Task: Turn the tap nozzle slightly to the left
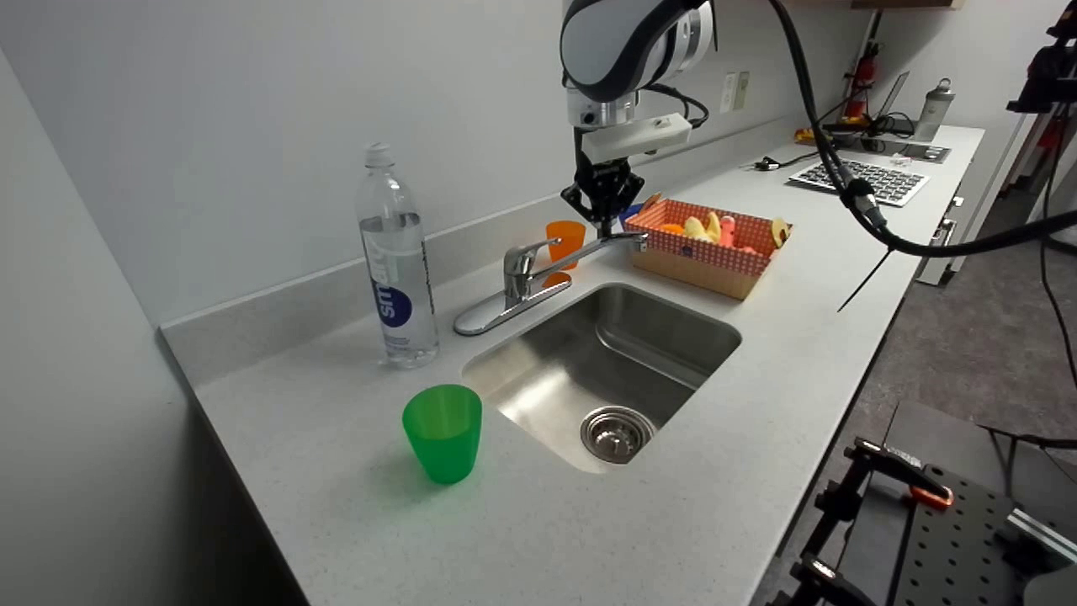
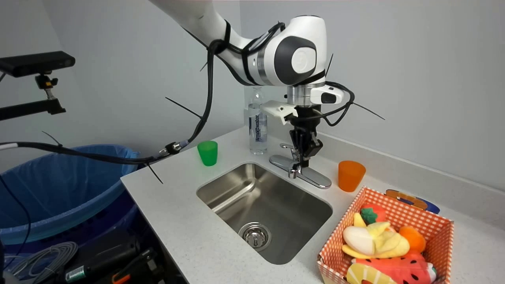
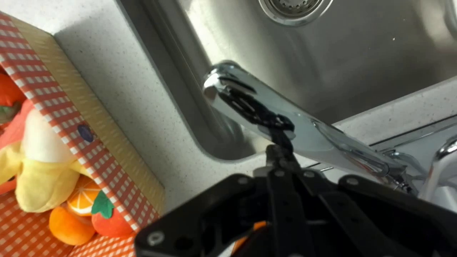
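Note:
The tap nozzle is a chrome spout (image 1: 580, 254) with a small lever handle (image 1: 538, 247) on a chrome base plate (image 1: 480, 318). The spout reaches toward the basket end of the sink. In the wrist view the spout (image 3: 314, 134) runs diagonally, its end over the sink's corner. My gripper (image 1: 604, 231) points straight down with its fingers together, nothing seen between them. Its tips (image 3: 280, 148) are close against the wall side of the spout; I cannot tell whether they touch. In an exterior view the gripper (image 2: 303, 162) partly hides the spout and base.
A steel sink (image 2: 268, 209) lies below the spout. A clear water bottle (image 1: 395, 278) and a green cup (image 1: 444, 433) stand on one side. An orange cup (image 2: 351, 176) and a checked basket (image 2: 335, 244) of plush fruit stand on the other. The wall rises close behind the tap.

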You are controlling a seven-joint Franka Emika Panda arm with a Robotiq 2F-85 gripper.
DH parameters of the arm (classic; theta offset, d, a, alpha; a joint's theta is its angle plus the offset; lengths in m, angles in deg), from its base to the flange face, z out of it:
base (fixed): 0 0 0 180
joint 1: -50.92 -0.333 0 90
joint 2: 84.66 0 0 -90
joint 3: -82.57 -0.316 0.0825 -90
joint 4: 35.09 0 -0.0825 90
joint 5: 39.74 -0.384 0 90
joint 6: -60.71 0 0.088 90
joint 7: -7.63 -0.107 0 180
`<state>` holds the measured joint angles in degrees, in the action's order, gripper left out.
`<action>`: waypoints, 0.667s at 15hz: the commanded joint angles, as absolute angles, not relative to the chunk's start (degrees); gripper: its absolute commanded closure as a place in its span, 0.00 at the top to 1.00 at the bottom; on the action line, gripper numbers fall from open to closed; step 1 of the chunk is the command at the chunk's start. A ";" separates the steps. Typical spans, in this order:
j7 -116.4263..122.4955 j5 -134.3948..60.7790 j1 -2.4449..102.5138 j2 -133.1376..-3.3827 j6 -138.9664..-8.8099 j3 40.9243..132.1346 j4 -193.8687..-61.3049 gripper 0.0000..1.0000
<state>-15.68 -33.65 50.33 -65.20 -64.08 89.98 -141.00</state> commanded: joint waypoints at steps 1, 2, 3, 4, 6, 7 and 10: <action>-14.48 -34.84 50.12 -72.19 -59.27 88.72 -145.32 0.00; -13.79 -35.20 50.21 -73.55 -59.08 88.33 -146.10 0.00; -13.31 -35.48 50.24 -74.67 -58.58 88.03 -146.54 0.00; -12.76 -36.00 50.27 -76.17 -57.85 87.58 -147.31 0.00; -12.70 -36.52 50.02 -78.66 -56.93 86.38 -148.87 0.00; -12.76 -36.82 50.12 -79.44 -56.59 85.91 -149.11 0.00; -15.24 -36.28 50.79 -79.46 -56.76 85.76 -148.09 0.00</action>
